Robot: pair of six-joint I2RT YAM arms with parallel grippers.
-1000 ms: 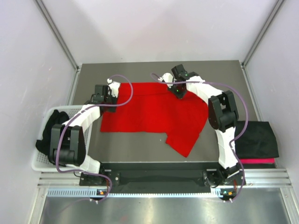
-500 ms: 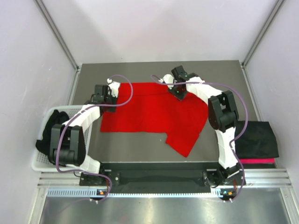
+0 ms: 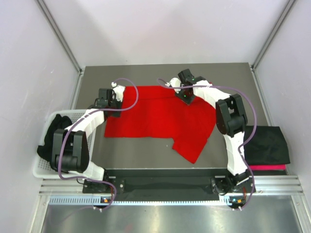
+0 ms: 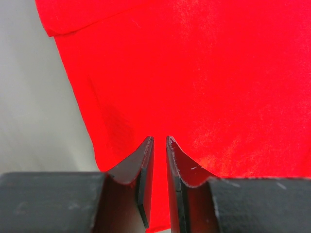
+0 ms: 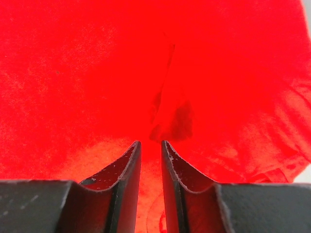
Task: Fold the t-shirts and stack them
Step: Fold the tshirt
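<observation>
Your left fingers (image 4: 140, 166) are drawn almost together, leaving only a thin slot. Red cloth runs down through that slot, but they hover empty above the red t-shirt (image 3: 160, 116) close to its edge, with bare tabletop (image 3: 146, 75) just to one side. Your right fingers (image 5: 127, 166) stand at the same narrow gap, also with red cloth between them. A small dark pucker of fabric sits just ahead of their tips.

From above, the red t-shirt lies spread across the middle of the tabletop, with one sleeve pointing toward the near edge. The left fingers are over its left side and the right fingers are in from its far edge, right of centre.

At the right, off the tabletop's edge, a folded black t-shirt (image 3: 266, 143) lies on a pinkish-red t-shirt (image 3: 267, 167), of which only a thin strip shows. At the left, dark cloth (image 3: 51, 133) sits heaped in the white basket (image 3: 41, 171), partly behind the left arm, so you cannot tell what garments those are. Both wrist views are mostly red and show only part of the shirt's outline, and from overhead the fingertips are hidden under the wrists.
</observation>
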